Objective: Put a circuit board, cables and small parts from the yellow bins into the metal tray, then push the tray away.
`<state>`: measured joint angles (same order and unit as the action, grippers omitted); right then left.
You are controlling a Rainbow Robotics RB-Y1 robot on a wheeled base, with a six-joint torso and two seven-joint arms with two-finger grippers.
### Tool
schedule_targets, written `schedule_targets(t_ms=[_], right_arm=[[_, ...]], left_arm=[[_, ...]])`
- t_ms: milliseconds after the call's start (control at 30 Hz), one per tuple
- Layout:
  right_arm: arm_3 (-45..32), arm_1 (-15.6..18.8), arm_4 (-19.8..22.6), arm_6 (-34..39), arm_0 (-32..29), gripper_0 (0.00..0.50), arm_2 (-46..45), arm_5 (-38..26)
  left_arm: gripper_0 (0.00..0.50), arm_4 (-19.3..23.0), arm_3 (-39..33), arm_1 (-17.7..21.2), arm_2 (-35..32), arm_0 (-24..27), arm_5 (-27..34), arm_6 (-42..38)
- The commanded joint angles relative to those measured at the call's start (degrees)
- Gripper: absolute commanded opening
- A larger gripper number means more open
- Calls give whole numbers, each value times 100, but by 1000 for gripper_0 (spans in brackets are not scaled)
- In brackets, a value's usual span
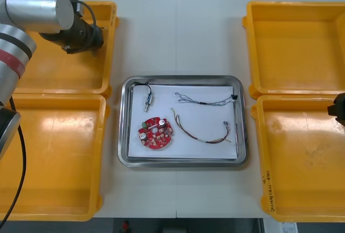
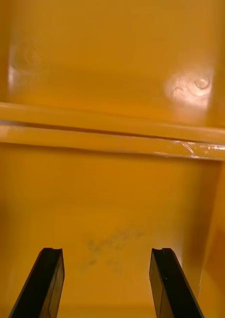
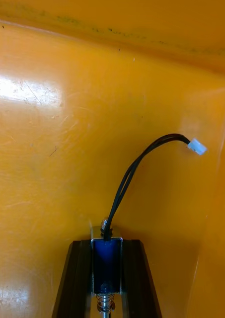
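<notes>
Clenched tight in the left gripper [image 3: 107, 242], seen up close from its wrist: a small metal part [image 3: 107, 266], black lead [image 3: 134, 171] curling off over the bin floor. From above, that arm reaching into the far left bin [image 1: 64, 74]. Right gripper [image 2: 106, 253] spread wide and holding nothing, low over a right-hand bin [image 2: 112, 198]. In the middle tray [image 1: 182, 162]: red board [image 1: 156, 133], another small part [image 1: 147, 101], blue-and-white cable [image 1: 207, 102], red-and-yellow cable [image 1: 210, 141].
</notes>
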<state>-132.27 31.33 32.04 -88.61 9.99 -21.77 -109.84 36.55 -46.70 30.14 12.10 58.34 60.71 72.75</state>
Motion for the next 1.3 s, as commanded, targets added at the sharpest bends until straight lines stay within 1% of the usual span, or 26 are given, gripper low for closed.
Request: schedule_targets(t_ms=[33,267,367,633,867,1067,1300], right_arm=[[-159,181,65,46,-269,500,-275,-16],[-150,-4,100,72,-498,500,-416,-16],[-150,-48,65,90,-621,500,-407,-16],[-150,-109,100,116,-796,500,-390,-16],[-150,-180,144,186,-902,500,-398,-16],[-150,-285,144,274,-911,500,-425,-16],[-150,-364,39,406,-928,500,-442,-16]], left_arm=[[0,63,-50,-35,29,-77,-50,512],[0,27,-85,27,-208,-95,29,547],[0,-16,-226,88,-375,-95,240,556],[0,-113,-894,308,-674,-95,1224,547],[0,-166,-1482,361,-990,-95,2006,477],[0,-227,-1975,361,-1025,-95,2560,345],[0,-245,-2748,361,-972,-95,3386,143]])
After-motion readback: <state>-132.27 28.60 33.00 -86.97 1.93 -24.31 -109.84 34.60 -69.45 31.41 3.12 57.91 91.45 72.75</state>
